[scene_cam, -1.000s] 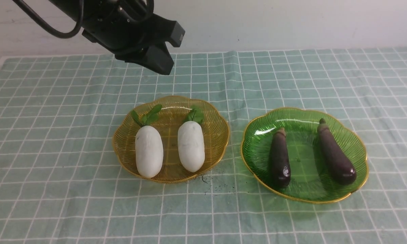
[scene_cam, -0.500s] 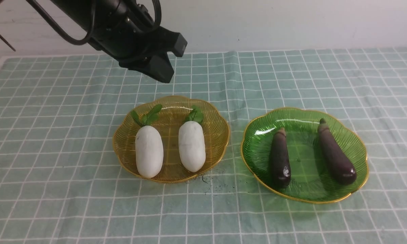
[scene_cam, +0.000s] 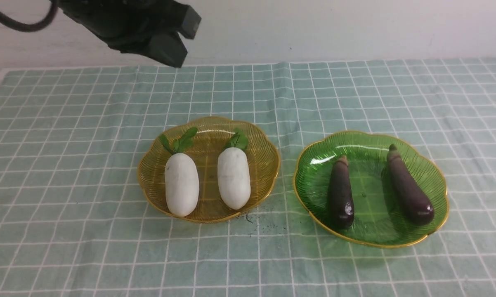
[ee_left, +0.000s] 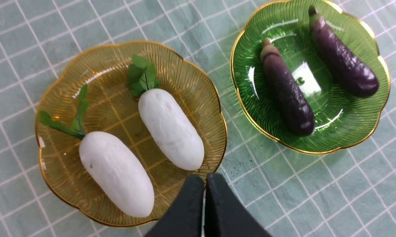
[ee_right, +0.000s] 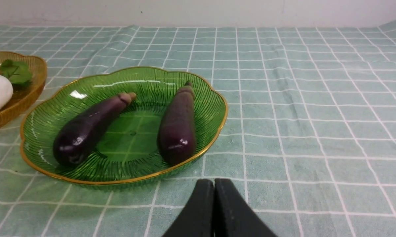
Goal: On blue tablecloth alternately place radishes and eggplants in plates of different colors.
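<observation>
Amber plate [scene_cam: 149,165] on my left holds both radishes [scene_cam: 182,189], long axes running near to far, leaves at the far end. My left gripper [scene_cam: 165,48] hangs high on the near side of it, jaws pressed together, empty. Green plate [scene_cam: 310,173] on the right holds both eggplants [scene_cam: 341,194], same lie, stems far. My right gripper [ee_right: 213,210] sits on the near side of that plate, also closed and empty. I judge the sorting done.
</observation>
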